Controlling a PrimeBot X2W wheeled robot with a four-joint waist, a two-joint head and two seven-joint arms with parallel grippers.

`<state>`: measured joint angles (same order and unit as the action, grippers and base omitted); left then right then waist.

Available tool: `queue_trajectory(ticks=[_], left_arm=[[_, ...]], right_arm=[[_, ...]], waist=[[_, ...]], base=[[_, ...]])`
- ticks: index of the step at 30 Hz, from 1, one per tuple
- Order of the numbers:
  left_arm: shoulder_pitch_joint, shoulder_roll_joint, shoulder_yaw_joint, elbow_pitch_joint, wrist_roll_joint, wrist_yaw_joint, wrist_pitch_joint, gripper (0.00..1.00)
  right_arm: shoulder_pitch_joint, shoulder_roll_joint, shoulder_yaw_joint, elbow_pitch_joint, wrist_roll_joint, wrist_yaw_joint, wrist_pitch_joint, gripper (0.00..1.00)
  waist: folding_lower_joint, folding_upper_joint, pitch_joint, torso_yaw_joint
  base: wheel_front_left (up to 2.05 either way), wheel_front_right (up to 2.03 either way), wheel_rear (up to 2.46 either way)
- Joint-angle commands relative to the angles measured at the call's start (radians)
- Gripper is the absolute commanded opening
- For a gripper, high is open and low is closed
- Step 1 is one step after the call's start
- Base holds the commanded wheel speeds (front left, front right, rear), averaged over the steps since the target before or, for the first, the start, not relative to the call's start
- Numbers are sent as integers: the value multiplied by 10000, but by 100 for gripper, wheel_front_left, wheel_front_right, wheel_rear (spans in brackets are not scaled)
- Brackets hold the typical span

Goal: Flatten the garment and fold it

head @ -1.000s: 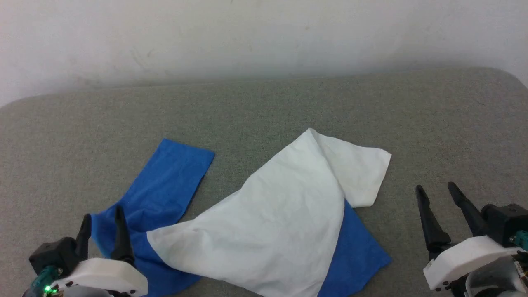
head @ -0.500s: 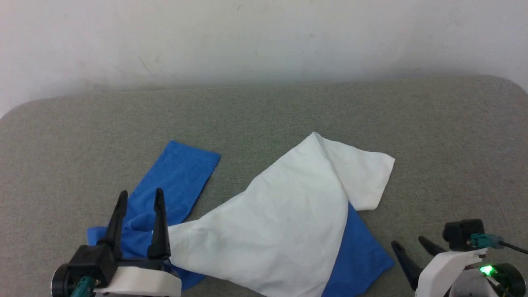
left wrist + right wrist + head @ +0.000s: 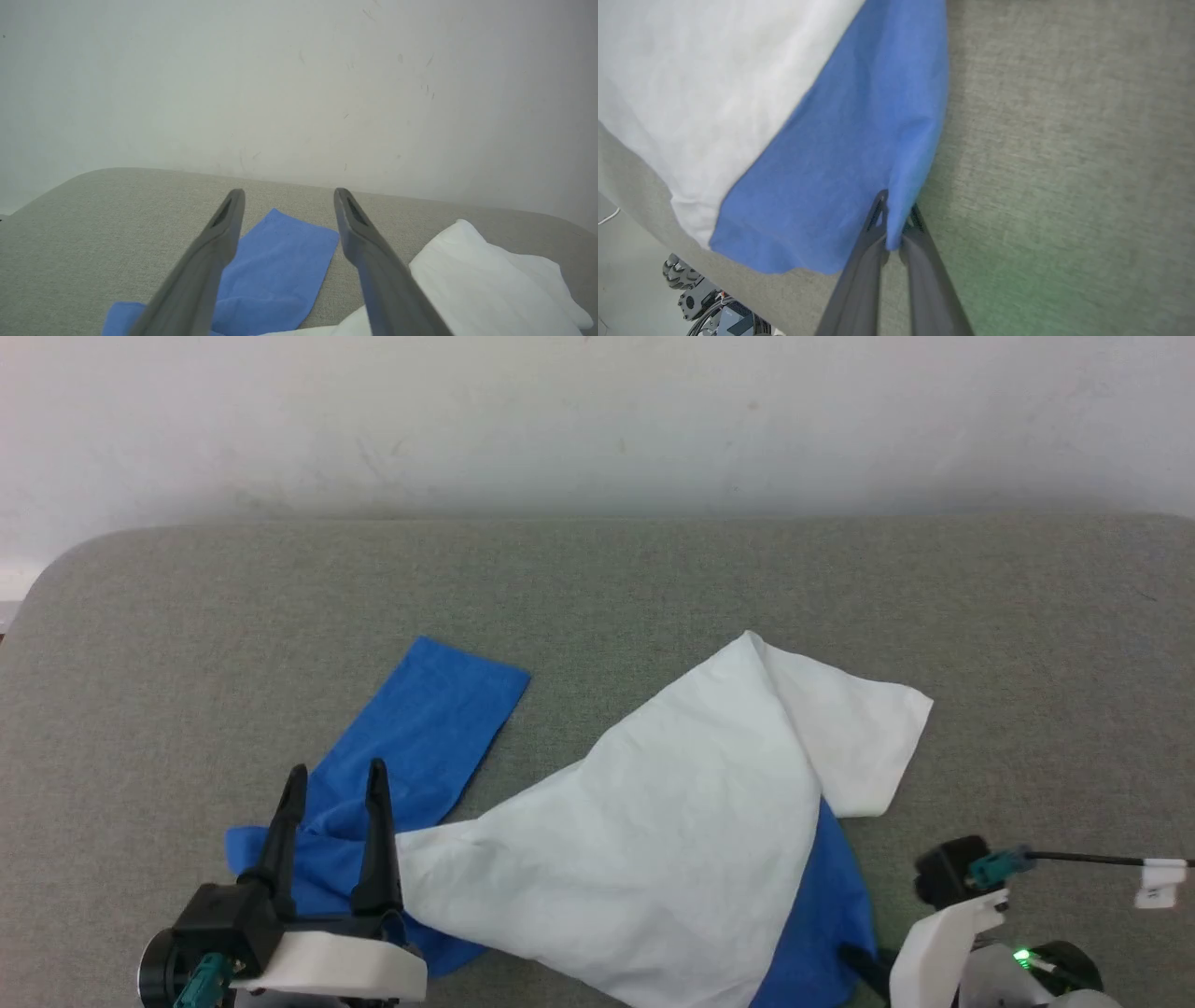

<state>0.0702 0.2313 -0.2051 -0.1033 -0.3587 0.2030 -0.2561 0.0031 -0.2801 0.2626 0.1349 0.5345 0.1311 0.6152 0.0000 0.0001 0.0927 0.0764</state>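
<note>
Since the right claw (image 3: 896,207) pinches only the thin blue edge of the shirt (image 3: 653,840), a pull may slip it free. The shirt lies twisted on the counter (image 3: 597,588). The left claw (image 3: 336,782) hangs spread above the blue sleeve, holding nothing, so a one-sided tug likely bunches it.

Right end effector (image 3: 897,206) around garment (image 3: 840,140) edge

garment (image 3: 653,840) near edge cropped, right end effector (image 3: 896,210) half-hidden
</note>
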Motion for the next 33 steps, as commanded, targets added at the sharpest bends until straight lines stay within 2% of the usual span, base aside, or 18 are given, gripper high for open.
queue_trajectory(ticks=[1, 4, 10, 15, 22, 24, 25, 31, 33], left_arm=[[-136, -13, 38, 42, 96, -56, -49, 100], [-104, -31, 79, 76, 116, -61, -51, 100], [-145, -81, 126, 117, 177, -69, -54, 100], [-407, -186, 84, 81, 284, -154, -55, 100], [-1418, -663, -261, 177, 530, -623, -56, 100], [-1705, -844, -266, 208, 608, -761, -56, 100], [-1937, -1014, -251, 260, 692, -905, -56, 100], [-2340, -1422, -116, 446, 914, -1275, -56, 100], [-2381, -1509, -53, 511, 984, -1368, -56, 100]], right_arm=[[20, 54, 222, -1, 178, -4, 102, 0], [-110, -47, 303, -490, 665, -4, 106, 0], [-675, 442, 133, -2124, 2812, -4, -170, 0], [-2523, 804, 93, -2126, 3139, -4, -814, 0], [-5994, 1168, 123, -68, 2368, -4, -1665, 0], [-6828, 1168, 46, 759, 2112, -4, -1907, 0], [-7527, 1129, -49, 1704, 1838, -4, -2227, 0], [-8518, 994, -134, 4673, 1031, -4, -3597, 0], [-8525, 952, 38, 5427, 975, -4, -3925, 44]], waist=[[0, -1, -20, -26], [0, -1, -44, -71], [0, -1, -23, -161], [0, -1, 320, -68], [0, -1, 1385, 847], [0, -1, 1693, 1119], [0, -1, 1943, 1350], [0, -1, 2414, 1725], [0, -1, 2457, 1745]], base=[[0, 0, 0], [0, 0, 0], [0, 0, 0], [0, 0, 0], [0, 0, 0], [0, 0, 0], [0, 0, 0], [0, 0, 0], [0, 0, 0]])
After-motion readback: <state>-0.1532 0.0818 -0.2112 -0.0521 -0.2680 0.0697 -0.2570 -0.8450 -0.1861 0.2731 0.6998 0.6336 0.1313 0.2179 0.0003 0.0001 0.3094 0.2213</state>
